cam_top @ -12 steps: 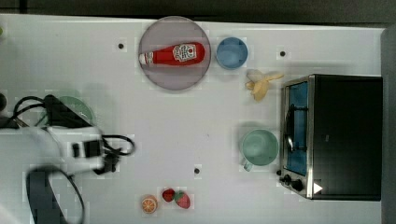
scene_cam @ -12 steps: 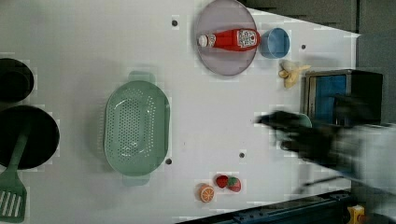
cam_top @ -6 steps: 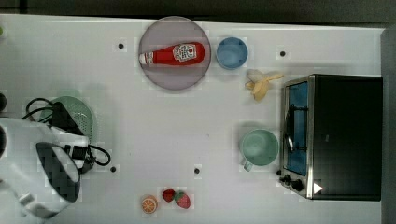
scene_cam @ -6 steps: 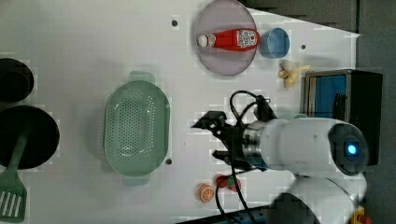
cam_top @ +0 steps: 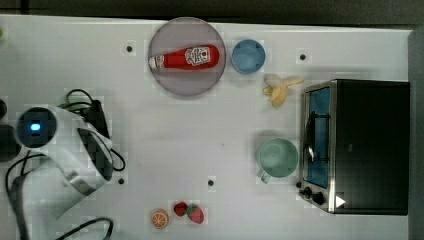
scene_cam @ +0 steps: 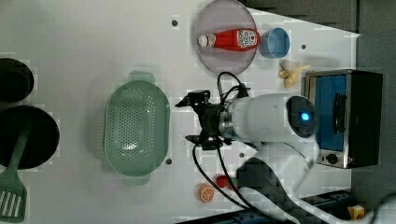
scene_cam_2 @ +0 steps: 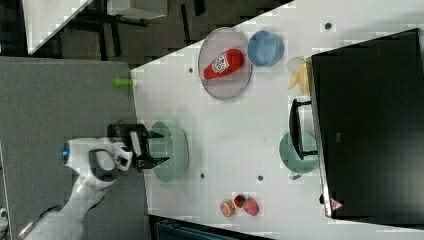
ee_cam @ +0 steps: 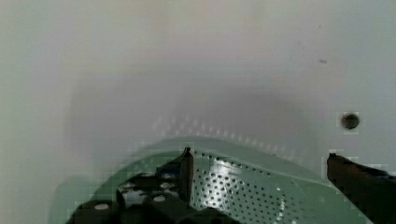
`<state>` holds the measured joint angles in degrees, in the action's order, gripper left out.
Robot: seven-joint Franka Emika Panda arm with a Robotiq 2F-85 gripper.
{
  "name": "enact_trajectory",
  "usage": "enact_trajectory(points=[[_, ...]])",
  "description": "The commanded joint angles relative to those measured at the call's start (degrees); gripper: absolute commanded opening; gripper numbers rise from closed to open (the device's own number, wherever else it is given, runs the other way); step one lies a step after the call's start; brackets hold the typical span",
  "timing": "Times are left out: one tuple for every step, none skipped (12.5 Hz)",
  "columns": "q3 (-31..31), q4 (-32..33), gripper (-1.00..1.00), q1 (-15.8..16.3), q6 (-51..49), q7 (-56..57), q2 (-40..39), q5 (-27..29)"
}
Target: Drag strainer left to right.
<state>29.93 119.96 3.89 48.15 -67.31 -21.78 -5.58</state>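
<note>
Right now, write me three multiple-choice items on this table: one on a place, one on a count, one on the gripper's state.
1. Where does the ketchup bottle lie?
A. on the round plate
B. inside the strainer
C. on top of the toaster oven

2. How many strawberries lie beside the orange slice?
A. none
B. two
C. five

3. How is the gripper?
A. shut on the blue cup
B. shut with nothing in it
C. open, next to the strainer

Answers: 1 A, the red bottle rests across the plate; 2 B, two red berries lie beside the slice; 3 C, the fingers stand wide apart, holding nothing.
</note>
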Motion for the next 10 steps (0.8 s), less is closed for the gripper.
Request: enact_trajectory(points=[[-0.7,0.5,1.0,0.6,4.2,-9.5,-4.6,-3.6],[-1.3,0.5,1.0,0.9,5.7,-10.1,-6.0,-4.1],[-2.1,0.5,1.0,1.2,6.9,-10.1,-7.2,-4.1],[-3.1,0.5,1.0,1.6,7.3,-10.2,-8.1,-4.1],[-4.0,0.6,1.0,2.0,7.4,-10.1,-8.7,-4.1],[-5.0,0.7,1.0,2.4,7.4,-10.1,-9.0,-4.1],[-5.7,0.8,1.0,2.6,7.4,-10.1,-9.0,-4.1],[-6.3,1.1,1.0,2.6,7.4,-10.2,-9.0,-4.1],[-6.8,1.4,1.0,2.5,7.4,-10.1,-9.0,-4.1],[-7.5,1.9,1.0,2.5,7.4,-10.1,-8.9,-4.1]])
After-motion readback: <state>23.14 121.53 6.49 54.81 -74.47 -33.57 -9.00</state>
